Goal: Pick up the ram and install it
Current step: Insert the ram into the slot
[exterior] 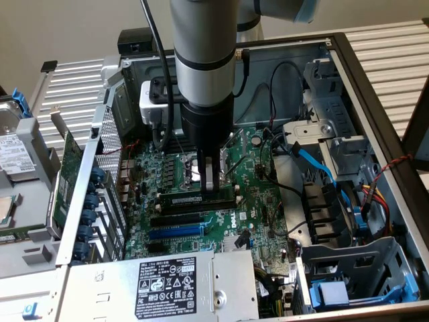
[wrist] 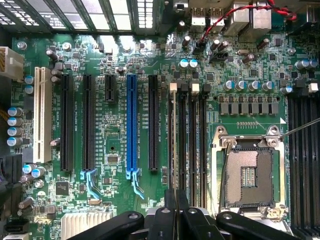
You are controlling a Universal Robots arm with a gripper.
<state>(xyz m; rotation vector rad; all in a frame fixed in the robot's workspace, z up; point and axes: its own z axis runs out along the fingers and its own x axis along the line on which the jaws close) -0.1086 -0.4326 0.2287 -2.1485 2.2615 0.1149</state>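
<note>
One ram [exterior: 184, 199] stands edge-up under one pair of closed jaws.

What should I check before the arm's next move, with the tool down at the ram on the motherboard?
1. Tool shut: ok.
2. Tool's fingertips meet the ram at its top edge: ok.
3. Ram stands upright, in line with the memory slots: ok.
4. Ram fully seated, white end clips latched: cannot tell.
5. Tool gripping the ram rather than just touching it: cannot tell.
6. CPU socket beside the tool untouched: ok.
</note>
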